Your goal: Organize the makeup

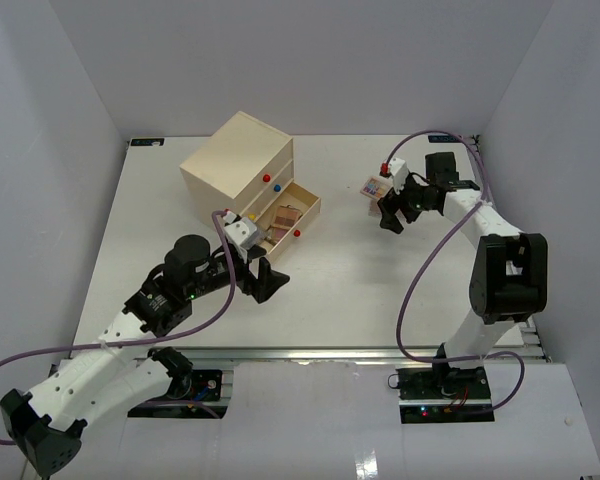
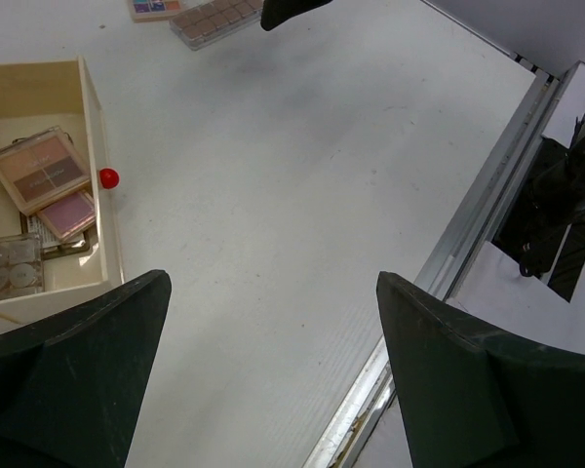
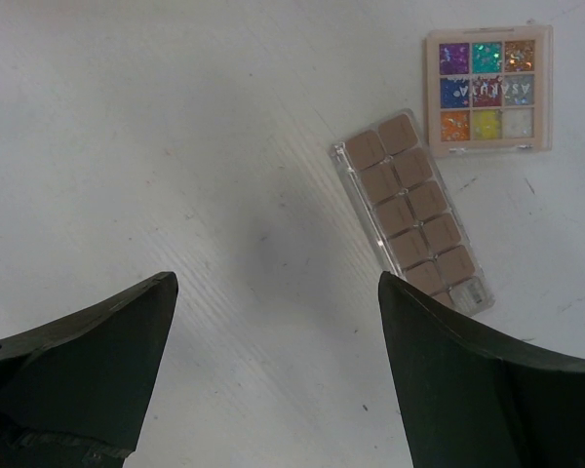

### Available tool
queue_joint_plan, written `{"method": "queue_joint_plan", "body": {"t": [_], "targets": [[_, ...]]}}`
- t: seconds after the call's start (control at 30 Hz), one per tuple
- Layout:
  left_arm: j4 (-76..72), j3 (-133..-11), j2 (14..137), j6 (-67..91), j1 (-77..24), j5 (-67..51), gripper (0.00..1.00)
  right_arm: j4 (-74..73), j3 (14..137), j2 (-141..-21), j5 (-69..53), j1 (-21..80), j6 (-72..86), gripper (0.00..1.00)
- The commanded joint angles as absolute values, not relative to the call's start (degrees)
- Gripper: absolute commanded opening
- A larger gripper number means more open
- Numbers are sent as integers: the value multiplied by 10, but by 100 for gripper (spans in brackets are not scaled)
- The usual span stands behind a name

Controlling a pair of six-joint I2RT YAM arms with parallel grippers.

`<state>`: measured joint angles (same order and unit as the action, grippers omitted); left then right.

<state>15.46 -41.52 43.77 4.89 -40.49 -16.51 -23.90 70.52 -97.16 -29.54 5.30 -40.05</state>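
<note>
Two palettes lie on the table at the back right: a long clear palette of brown pans (image 3: 412,210) and a square peach palette of glitter colours (image 3: 487,88). My right gripper (image 3: 278,331) is open and empty, hovering just right of and in front of the brown palette; in the top view it (image 1: 393,216) is beside the pair (image 1: 372,187). The chest's bottom drawer (image 2: 94,117) is open and holds several flat palettes, a brown one (image 2: 41,171) on top. My left gripper (image 2: 273,322) is open and empty over bare table in front of the drawer, also seen from above (image 1: 264,281).
The cream drawer chest (image 1: 238,160) stands at the back left with its bottom drawer (image 1: 310,203) pulled out toward the middle, red knob (image 2: 108,177) in front. The table's metal front edge (image 2: 468,224) runs close to my left gripper.
</note>
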Motion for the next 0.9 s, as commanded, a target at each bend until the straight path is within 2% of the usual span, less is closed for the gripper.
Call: {"method": "queue_joint_plan", "body": {"t": [0.0, 0.87], "targets": [[141, -404, 414, 41, -390, -162, 98, -269, 749, -995, -241, 47, -461, 90], [131, -391, 417, 59, -349, -151, 98, -387, 927, -1157, -242, -27, -556, 90]]}}
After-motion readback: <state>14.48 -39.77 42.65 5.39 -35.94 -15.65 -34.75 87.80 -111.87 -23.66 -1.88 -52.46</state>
